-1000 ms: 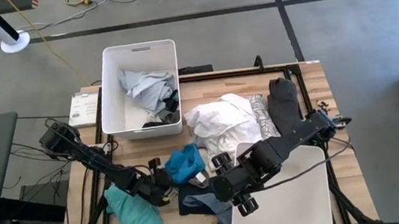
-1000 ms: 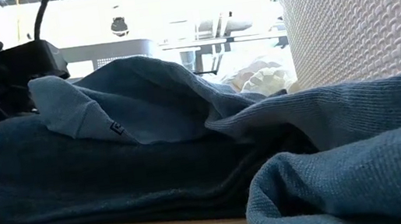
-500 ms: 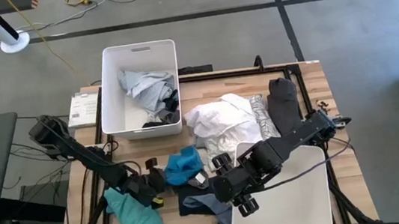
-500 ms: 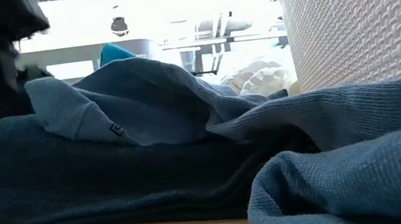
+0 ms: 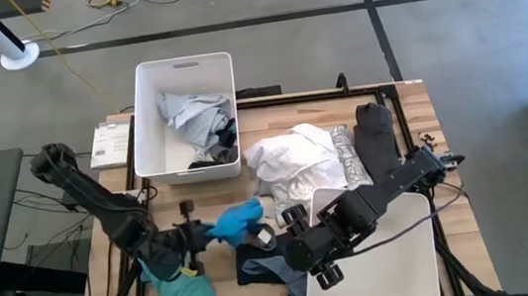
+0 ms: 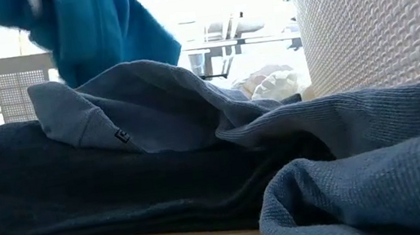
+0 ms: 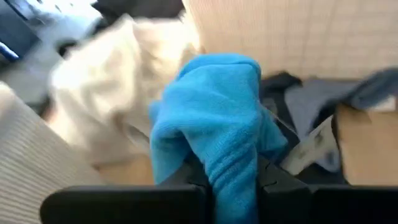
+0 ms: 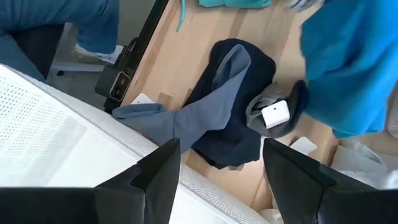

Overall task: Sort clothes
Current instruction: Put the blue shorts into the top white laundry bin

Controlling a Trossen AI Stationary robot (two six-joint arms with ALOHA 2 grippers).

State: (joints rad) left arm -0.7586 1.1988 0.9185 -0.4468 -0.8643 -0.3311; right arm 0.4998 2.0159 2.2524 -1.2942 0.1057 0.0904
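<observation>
Two jaws pinching blue cloth, wrist-view only.

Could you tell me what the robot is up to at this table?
It is sorting clothes. The left claw is shut on a bright blue garment and holds it lifted above the table. The right claw is open, empty, above a dark blue garment beside a white bin at the near edge. A second white bin at the far side already holds some clothes. White garments and a teal garment lie on the table.
</observation>
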